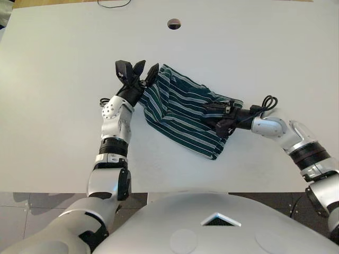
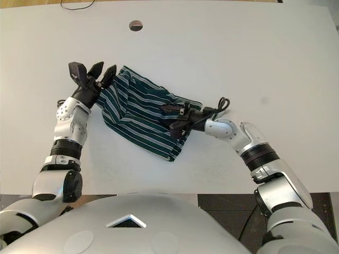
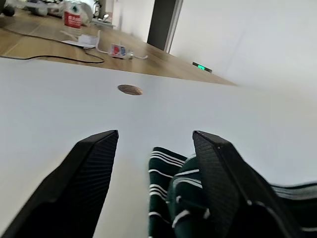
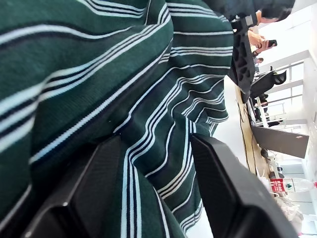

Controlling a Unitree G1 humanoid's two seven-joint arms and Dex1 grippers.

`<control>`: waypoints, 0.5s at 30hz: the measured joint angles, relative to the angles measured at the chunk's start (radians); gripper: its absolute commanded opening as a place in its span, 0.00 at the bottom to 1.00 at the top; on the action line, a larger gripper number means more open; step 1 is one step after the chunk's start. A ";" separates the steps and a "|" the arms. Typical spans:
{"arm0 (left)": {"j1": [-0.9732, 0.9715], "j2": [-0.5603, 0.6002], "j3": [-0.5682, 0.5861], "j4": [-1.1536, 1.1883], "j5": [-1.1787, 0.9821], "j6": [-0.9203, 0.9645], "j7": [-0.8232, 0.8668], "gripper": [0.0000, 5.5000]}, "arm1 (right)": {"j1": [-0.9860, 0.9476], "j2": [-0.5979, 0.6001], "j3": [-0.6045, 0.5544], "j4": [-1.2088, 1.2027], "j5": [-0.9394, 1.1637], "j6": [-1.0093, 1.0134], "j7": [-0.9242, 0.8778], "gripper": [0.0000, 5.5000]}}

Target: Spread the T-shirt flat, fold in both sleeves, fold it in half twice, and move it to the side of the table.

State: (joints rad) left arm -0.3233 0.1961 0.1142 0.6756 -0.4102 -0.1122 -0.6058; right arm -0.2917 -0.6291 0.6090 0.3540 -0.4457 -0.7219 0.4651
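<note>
The T-shirt (image 1: 180, 114), dark green with thin white stripes, lies folded into a rumpled oblong in the middle of the white table (image 1: 63, 63). My left gripper (image 1: 139, 73) is open at the shirt's far left corner. In the left wrist view a bit of striped cloth (image 3: 171, 198) sits between its spread fingers, close to one finger (image 3: 223, 183). My right gripper (image 1: 218, 117) is open at the shirt's right end, lying over the cloth. In the right wrist view its fingers (image 4: 99, 188) are apart with striped fabric (image 4: 124, 59) beneath them.
A round hole (image 1: 174, 24) sits in the tabletop near the far edge, and a thin cable (image 1: 114, 4) lies at that edge. Bare table stretches left, right and beyond the shirt. The table's front edge (image 1: 175, 191) runs just below the shirt.
</note>
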 measured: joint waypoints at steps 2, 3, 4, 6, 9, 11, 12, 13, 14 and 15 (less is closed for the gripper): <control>-0.007 0.002 0.053 -0.018 -0.048 0.031 0.003 0.51 | 0.000 0.000 0.000 0.003 -0.001 0.000 -0.004 0.47; -0.018 0.003 0.077 -0.021 -0.058 0.036 0.007 0.51 | -0.001 0.001 0.000 0.008 -0.001 0.000 -0.008 0.47; -0.025 0.004 0.085 -0.022 -0.060 0.036 0.008 0.51 | -0.002 0.001 0.001 0.010 -0.001 0.000 -0.010 0.47; -0.062 0.005 0.104 -0.022 -0.066 0.038 0.025 0.51 | -0.007 0.002 0.005 0.019 -0.005 -0.005 -0.019 0.47; -0.089 0.008 0.123 -0.016 -0.065 0.042 0.038 0.51 | -0.007 0.002 0.006 0.025 -0.005 -0.012 -0.023 0.47; -0.106 0.012 0.130 0.002 -0.059 0.043 0.044 0.51 | -0.007 0.001 0.006 0.028 -0.005 -0.015 -0.024 0.47; -0.115 0.014 0.134 0.015 -0.055 0.044 0.044 0.51 | -0.006 0.000 0.006 0.028 -0.005 -0.016 -0.024 0.47; -0.126 0.020 0.139 0.029 -0.055 0.044 0.044 0.51 | -0.006 0.000 0.005 0.028 -0.005 -0.017 -0.025 0.47; -0.135 0.029 0.145 0.040 -0.054 0.045 0.043 0.51 | -0.006 -0.001 0.005 0.028 -0.005 -0.017 -0.025 0.47; -0.151 0.041 0.159 0.060 -0.054 0.045 0.043 0.51 | -0.004 -0.002 0.004 0.029 -0.005 -0.017 -0.026 0.47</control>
State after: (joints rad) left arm -0.4743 0.2373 0.2728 0.7354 -0.4646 -0.0672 -0.5628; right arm -0.2956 -0.6310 0.6129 0.3828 -0.4504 -0.7391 0.4388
